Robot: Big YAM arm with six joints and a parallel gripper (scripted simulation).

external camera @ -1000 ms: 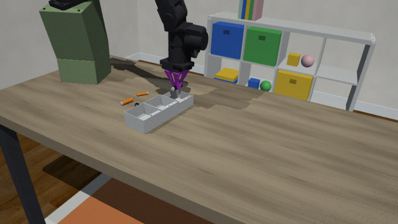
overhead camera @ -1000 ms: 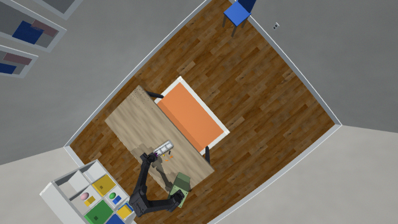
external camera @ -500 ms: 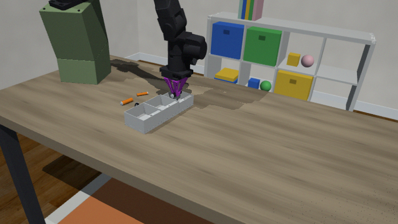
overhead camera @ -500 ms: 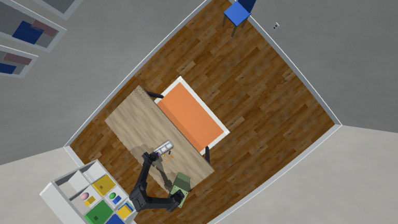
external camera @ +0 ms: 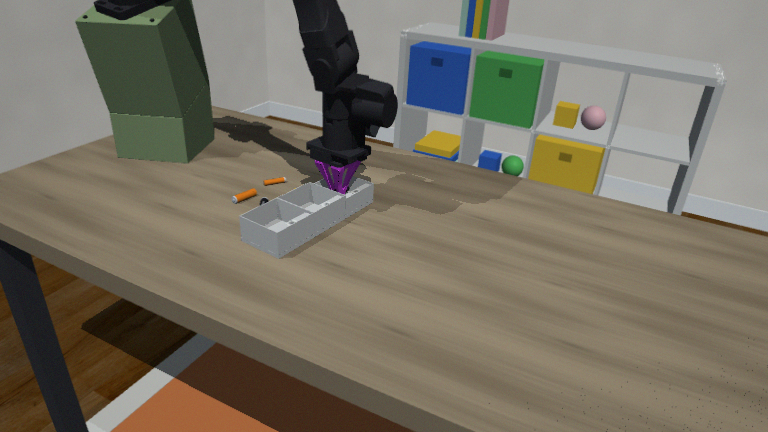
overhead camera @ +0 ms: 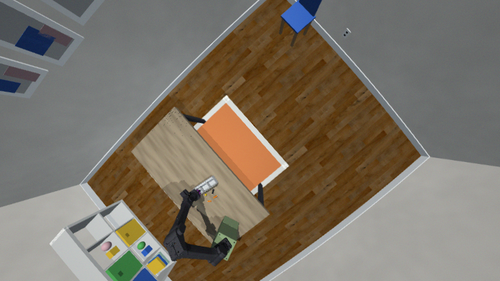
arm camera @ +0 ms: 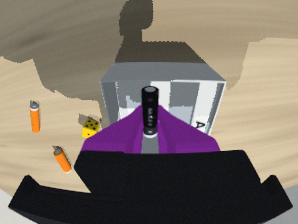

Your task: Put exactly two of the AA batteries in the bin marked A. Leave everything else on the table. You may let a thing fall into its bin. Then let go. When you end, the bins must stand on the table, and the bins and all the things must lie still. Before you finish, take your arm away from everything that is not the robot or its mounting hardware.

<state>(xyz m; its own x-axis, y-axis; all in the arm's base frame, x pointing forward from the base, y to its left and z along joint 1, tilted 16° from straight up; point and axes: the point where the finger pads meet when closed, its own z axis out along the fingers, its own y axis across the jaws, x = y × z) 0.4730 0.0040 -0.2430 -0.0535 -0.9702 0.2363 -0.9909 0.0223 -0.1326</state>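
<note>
My gripper (external camera: 339, 185) has purple fingers and is shut on a black battery (arm camera: 149, 106), which stands on end between them. It reaches down into the end compartment of a grey three-compartment bin (external camera: 306, 214), the end nearest the shelf. In the wrist view the bin (arm camera: 164, 94) lies right below the fingers. I can read a bin letter, A. Two orange batteries (external camera: 244, 195) (external camera: 274, 181) lie on the table beside the bin, and they also show in the wrist view (arm camera: 35, 116) (arm camera: 61, 159). From above, the gripper (overhead camera: 199, 191) is at the bin's end (overhead camera: 206, 183).
A small yellow spotted thing (arm camera: 89, 127) and a small black thing (external camera: 263, 201) lie on the table next to the bin. The green robot base (external camera: 150, 80) stands at the table's far left. A white shelf (external camera: 542, 107) with coloured boxes stands behind the table.
</note>
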